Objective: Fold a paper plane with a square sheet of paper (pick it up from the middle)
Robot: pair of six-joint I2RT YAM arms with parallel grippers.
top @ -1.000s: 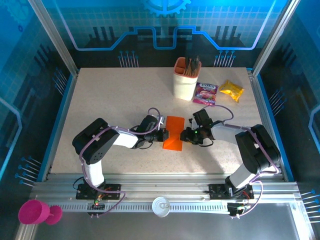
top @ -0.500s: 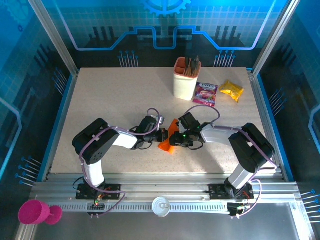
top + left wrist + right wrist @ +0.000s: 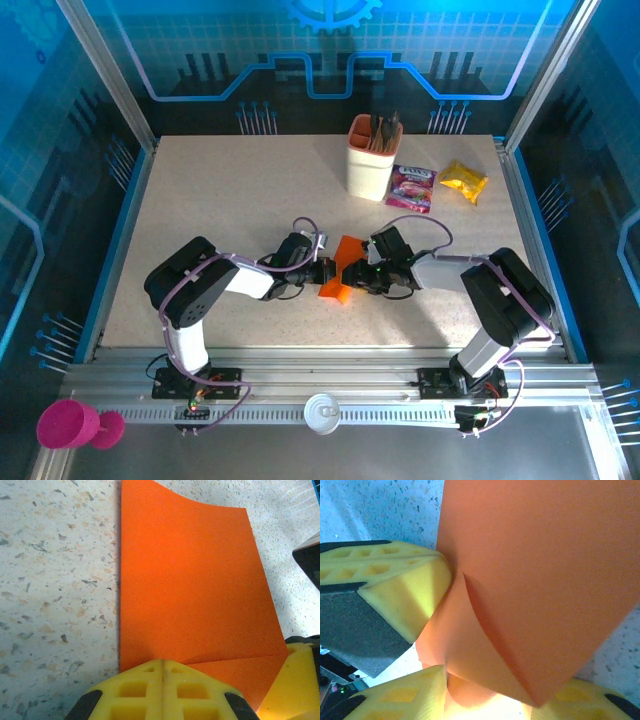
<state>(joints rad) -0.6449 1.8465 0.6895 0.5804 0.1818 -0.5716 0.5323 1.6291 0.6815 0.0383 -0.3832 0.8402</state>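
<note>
Your square sheet of paper [image 3: 334, 291] sits mid-table [image 3: 220, 200], buckled up between 2 grippers. Left gripper [image 3: 162, 667] jaws together, pressing down on it near its edge. Right gripper [image 3: 354, 276] jaws straddle folded corner [image 3: 535, 570]; they do not grip.

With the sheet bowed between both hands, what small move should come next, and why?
Probably lower the right hand to press the raised flap flat. The left hand is shut and pressing on the square sheet of paper, anchoring it; the right hand's fingers stand apart around a soft, uncreased bend.
</note>
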